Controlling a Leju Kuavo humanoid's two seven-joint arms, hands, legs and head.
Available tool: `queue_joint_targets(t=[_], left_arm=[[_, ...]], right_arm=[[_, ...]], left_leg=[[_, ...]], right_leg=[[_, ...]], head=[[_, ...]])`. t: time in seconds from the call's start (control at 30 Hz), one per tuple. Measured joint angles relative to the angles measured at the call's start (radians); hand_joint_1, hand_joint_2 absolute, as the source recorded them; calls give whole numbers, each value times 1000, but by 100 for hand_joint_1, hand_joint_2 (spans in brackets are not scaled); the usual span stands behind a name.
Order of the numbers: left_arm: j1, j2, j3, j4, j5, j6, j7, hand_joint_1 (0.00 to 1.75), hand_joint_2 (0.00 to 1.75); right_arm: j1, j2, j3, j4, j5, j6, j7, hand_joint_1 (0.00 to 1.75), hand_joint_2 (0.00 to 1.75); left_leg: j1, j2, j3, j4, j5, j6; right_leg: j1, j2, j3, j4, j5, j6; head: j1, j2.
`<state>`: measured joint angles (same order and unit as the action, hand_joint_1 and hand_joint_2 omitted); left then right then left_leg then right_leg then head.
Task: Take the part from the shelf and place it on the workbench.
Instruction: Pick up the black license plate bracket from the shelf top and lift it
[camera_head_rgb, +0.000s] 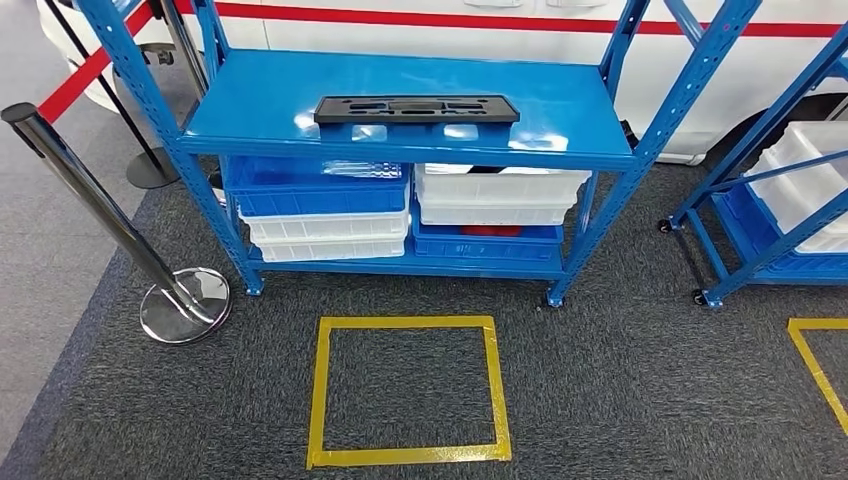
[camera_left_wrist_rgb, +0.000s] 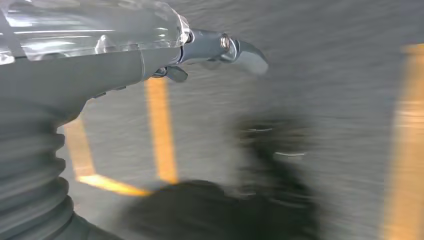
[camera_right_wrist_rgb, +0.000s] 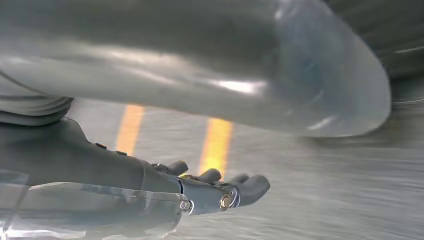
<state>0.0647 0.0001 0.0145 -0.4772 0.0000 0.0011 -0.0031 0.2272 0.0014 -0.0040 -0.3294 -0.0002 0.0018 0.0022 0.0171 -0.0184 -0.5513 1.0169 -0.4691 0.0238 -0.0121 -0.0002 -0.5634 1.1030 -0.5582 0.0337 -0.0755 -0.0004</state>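
Note:
A long, flat black part (camera_head_rgb: 417, 109) with cut-outs lies across the top board of the blue shelf (camera_head_rgb: 260, 100), near its front edge, in the head view. My left hand (camera_left_wrist_rgb: 165, 55) hangs above the grey carpet with its thumb stretched out and nothing in it. In the right wrist view my right hand (camera_right_wrist_rgb: 205, 190) also hangs over the carpet, fingers loosely apart and slightly bent, holding nothing. Both wrist views are motion-blurred.
Blue and white bins (camera_head_rgb: 325, 205) fill the shelf's lower level. A yellow tape square (camera_head_rgb: 408, 392) marks the carpet in front of it. A chrome stanchion (camera_head_rgb: 100, 210) stands at the left, a second blue shelf (camera_head_rgb: 780, 200) at the right, and a white vehicle (camera_head_rgb: 430, 30) behind.

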Motion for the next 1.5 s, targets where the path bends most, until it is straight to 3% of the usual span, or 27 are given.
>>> queue_joint_targets(t=[0.07,0.1,0.13,0.17,0.27,0.3,0.37,0.43,0.47,0.57,0.6,0.63,0.67,0.77,0.83,0.87,0.97,1.0,1.07,1.1,1.13,1.17,1.2,1.23,1.3,1.43,1.5], left_arm=[[-45,0,0,-59,0,0,0,0,175],[-59,0,0,-80,0,0,0,0,175],[-66,1,0,-93,0,0,0,0,175],[-67,1,0,-99,0,0,0,0,175],[-29,-3,0,-76,0,0,1,0,175],[-6,-5,0,-54,0,0,2,0,175],[50,-9,0,4,0,0,3,0,175],[110,-10,0,68,1,0,3,0,175],[138,-9,1,102,1,0,3,0,175],[209,-4,1,198,0,0,4,0,175],[227,-3,1,223,0,0,4,0,175],[241,-2,1,240,0,0,4,0,175],[252,-1,1,253,-2,1,4,0,175],[266,-2,16,314,-36,5,5,0,175],[272,-5,32,349,-76,11,9,0,175],[275,-6,41,360,-98,13,11,0,131],[271,-12,74,380,-168,23,15,0,0],[268,-15,87,384,-192,26,16,0,0],[257,-22,112,389,-238,32,16,0,0],[251,-26,125,390,-261,35,17,0,0],[243,-29,138,391,-283,38,17,0,0],[236,-33,150,391,-305,41,17,0,0],[227,-36,163,391,-328,44,17,0,0],[217,-40,176,391,-351,47,17,0,0],[197,-48,201,391,-397,53,17,0,0],[162,-62,248,391,-488,63,18,0,0],[144,-66,274,391,-533,69,18,0,0]], right_arm=[[47,0,0,61,0,0,1,0,0],[64,-1,0,83,0,0,1,0,0],[75,-1,0,98,0,0,2,0,0],[77,-1,0,104,0,0,2,0,0],[38,-4,0,77,0,-1,0,0,0],[12,-5,0,54,0,-1,0,0,0],[-49,-5,0,-6,0,-1,-2,0,0],[-110,-5,0,-74,0,0,-2,0,0],[-140,-4,0,-108,0,0,-2,0,0],[-211,-3,0,-201,0,-1,-2,0,131],[-227,-3,0,-225,0,-1,-2,0,175],[-238,-3,0,-241,0,-1,-2,0,175],[-249,-3,-1,-254,1,-1,-3,0,175],[-279,-2,-18,-303,31,-4,-4,0,175],[-304,-1,-37,-328,65,-10,-6,0,175],[-316,-1,-47,-334,84,-13,-7,0,175],[-336,3,-83,-342,146,-23,-13,0,44],[-339,5,-95,-342,168,-27,-17,0,0],[-340,8,-119,-340,211,-36,-27,0,0],[-341,10,-132,-338,232,-40,-32,0,0],[-341,12,-143,-336,253,-44,-37,0,0],[-342,14,-154,-333,274,-48,-43,0,0],[-344,15,-165,-330,296,-51,-50,0,0],[-348,16,-174,-327,319,-55,-57,0,0],[-361,19,-189,-321,366,-64,-73,0,0],[-388,26,-201,-305,464,-88,-106,0,0],[-406,34,-202,-298,515,-102,-123,0,0]], left_leg=[[-3,-8,-4,1,1,3],[-5,-11,-5,1,1,4],[-7,-14,-5,1,1,4],[-8,-16,-3,1,1,4],[-11,-13,-1,-1,0,2],[-10,-10,-1,-2,-1,-1],[-9,-3,-1,-7,-1,-10],[-10,1,2,0,-6,-18],[-11,3,-6,23,-22,-22],[-7,4,-81,192,-120,-35],[-5,4,-105,244,-140,-39],[-4,5,-115,267,-142,-43],[-2,6,-106,249,-123,-46],[0,17,-14,63,-37,-44],[-3,20,11,10,-23,-30],[-6,17,11,11,-22,-21],[-4,13,10,6,-14,-1],[-2,12,8,4,-12,4],[-3,12,5,4,-11,7],[-4,12,4,4,-11,8],[-5,11,4,4,-12,8],[-5,10,5,4,-12,8],[-5,8,7,4,-13,8],[-5,6,9,4,-14,7],[-8,4,11,4,-15,1],[-7,2,10,2,-15,-22],[-7,5,-8,44,-43,-30]], right_leg=[[0,0,-69,136,-64,4],[0,0,-93,182,-75,4],[1,0,-101,192,-67,2],[3,0,-87,159,-38,-3],[18,-1,8,-46,60,-33],[24,-3,27,-86,72,-42],[30,-5,35,-105,76,-49],[23,-3,42,-121,85,-52],[18,-2,46,-130,91,-52],[14,2,50,-135,94,-55],[14,5,49,-133,92,-55],[13,4,49,-131,91,-55],[11,1,49,-128,88,-54],[9,-6,45,-104,72,-43],[11,-2,41,-91,64,-32],[11,0,40,-89,62,-26],[6,-1,31,-66,42,-10],[4,-1,14,-28,16,-5],[1,-1,-46,98,-49,3],[0,-1,-76,157,-69,5],[0,-1,-94,189,-72,6],[0,-1,-95,184,-54,4],[0,0,-76,138,-19,1],[0,1,-45,67,22,-4],[6,3,8,-55,72,-14],[11,2,21,-97,82,-30],[6,-2,28,-114,91,-43]], head=[[0,0],[0,0],[0,0],[0,0],[0,0],[0,0],[0,0],[0,0],[0,0],[0,0],[0,0],[0,0],[0,0],[0,0],[0,0],[0,0],[0,0],[0,0],[0,0],[0,0],[0,0],[0,0],[0,0],[0,0],[0,0],[0,0],[0,0]])
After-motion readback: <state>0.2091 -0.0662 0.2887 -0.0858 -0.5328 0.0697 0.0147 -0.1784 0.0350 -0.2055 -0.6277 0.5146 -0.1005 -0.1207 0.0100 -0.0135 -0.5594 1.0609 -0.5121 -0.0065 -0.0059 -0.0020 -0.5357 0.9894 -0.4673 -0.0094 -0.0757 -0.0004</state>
